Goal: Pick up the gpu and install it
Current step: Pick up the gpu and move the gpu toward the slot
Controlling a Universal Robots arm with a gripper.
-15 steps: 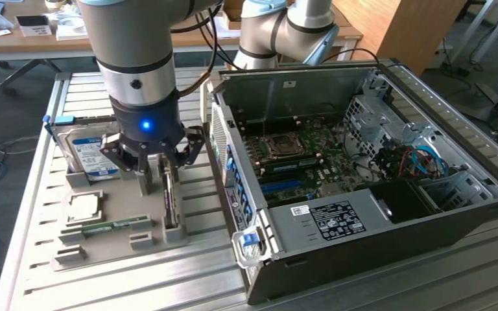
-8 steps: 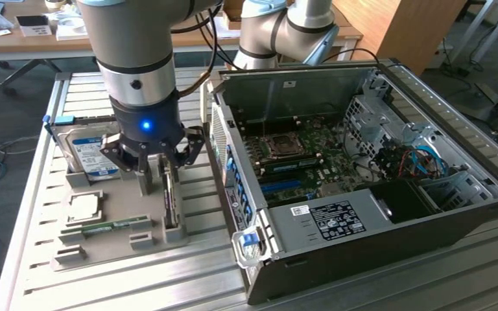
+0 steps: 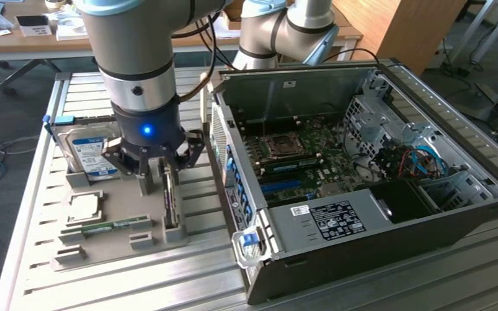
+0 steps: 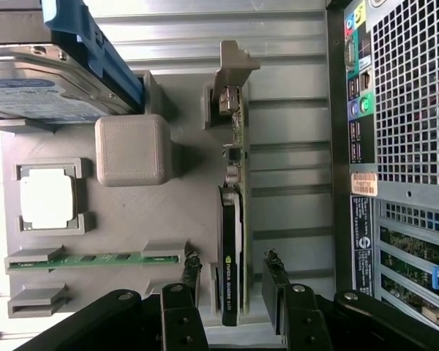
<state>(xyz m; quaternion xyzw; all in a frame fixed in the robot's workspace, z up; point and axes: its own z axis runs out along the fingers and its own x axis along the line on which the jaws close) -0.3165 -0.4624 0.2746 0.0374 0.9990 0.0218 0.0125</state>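
Observation:
The gpu (image 4: 229, 241) stands on its edge in a slot of the grey holder (image 4: 168, 219), its dark face and green board seen edge-on, with the silver bracket end (image 4: 230, 102) farthest from the fingers. My gripper (image 4: 233, 291) is open and straddles the near end of the card, one black finger (image 4: 190, 289) on each side with a small gap to the card. In the exterior view the gripper (image 3: 164, 180) hangs low over the gpu (image 3: 171, 204), just beside the open computer case (image 3: 456, 223).
On the same holder lie a blue-labelled hard drive (image 3: 91, 152), a square processor (image 3: 85, 207) and a narrow green memory stick (image 3: 111, 227). The case's perforated rear panel (image 4: 410, 95) stands close beside the card. A second arm's base (image 3: 275, 32) stands behind the case.

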